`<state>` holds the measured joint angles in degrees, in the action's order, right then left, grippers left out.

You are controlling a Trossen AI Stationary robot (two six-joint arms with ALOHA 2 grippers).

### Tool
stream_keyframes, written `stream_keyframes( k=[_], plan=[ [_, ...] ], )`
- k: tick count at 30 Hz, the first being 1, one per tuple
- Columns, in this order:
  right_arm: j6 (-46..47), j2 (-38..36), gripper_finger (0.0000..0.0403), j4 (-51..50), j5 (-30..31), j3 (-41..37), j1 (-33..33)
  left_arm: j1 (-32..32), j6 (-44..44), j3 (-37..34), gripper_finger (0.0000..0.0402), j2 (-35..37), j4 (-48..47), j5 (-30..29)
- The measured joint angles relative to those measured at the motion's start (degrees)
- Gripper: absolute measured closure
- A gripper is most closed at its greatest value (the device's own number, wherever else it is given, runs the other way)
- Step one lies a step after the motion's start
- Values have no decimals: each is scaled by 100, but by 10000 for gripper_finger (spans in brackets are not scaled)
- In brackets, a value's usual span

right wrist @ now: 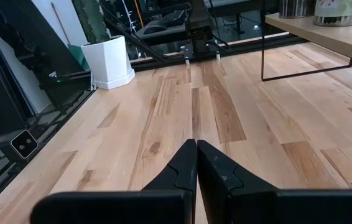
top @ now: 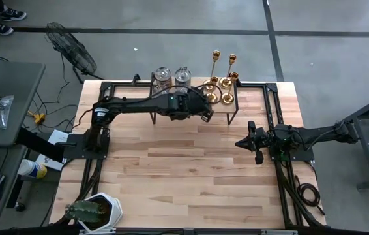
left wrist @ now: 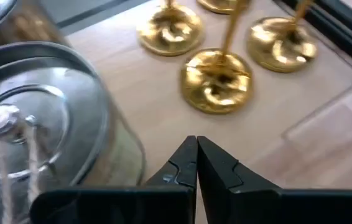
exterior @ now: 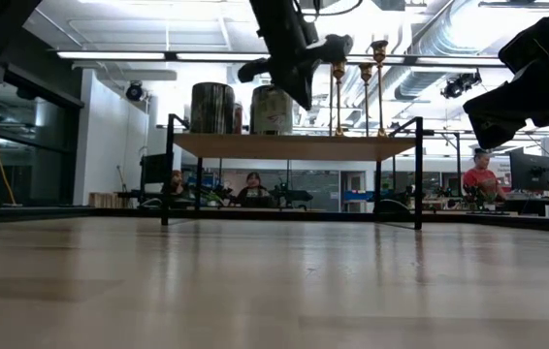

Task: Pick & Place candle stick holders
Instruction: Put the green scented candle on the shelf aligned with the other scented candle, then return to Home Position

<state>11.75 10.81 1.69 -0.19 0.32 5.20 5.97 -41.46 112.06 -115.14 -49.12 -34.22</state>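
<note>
Several gold candle stick holders (top: 220, 81) stand on their round bases on a raised wooden shelf (exterior: 294, 145) at the table's far side. Their bases (left wrist: 216, 79) show close in the left wrist view. Two lidded glass jars (top: 173, 75) stand beside them on the shelf, one of them large (left wrist: 39, 124) in the left wrist view. My left gripper (left wrist: 196, 140) hovers over the shelf, shut and with nothing in it, its tips between the glass jar and the nearest gold base. My right gripper (right wrist: 196, 144) waits shut above the table's right side (top: 240, 142).
The shelf stands on thin black legs (exterior: 417, 174). A white pot with a cactus (top: 93, 212) sits at the near left corner. Bare wooden tabletop (top: 184, 170) lies between the arms. People sit in the room beyond (exterior: 253, 186).
</note>
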Motion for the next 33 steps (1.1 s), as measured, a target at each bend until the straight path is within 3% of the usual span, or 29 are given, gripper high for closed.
stream_keyframes(
  k=[9, 23, 33],
  plan=[
    [0, 0, 399, 1, 0, 2, 0, 1, -564, -19, 401, 1, -330, -517],
    [0, 2, 399, 2, 0, 0, -1, -1, -1412, -17, 401, 1, -1255, -817],
    [0, 2, 399, 2, 0, 0, -1, -120, -1410, 52, 402, 41, -1295, -904]
  ],
)
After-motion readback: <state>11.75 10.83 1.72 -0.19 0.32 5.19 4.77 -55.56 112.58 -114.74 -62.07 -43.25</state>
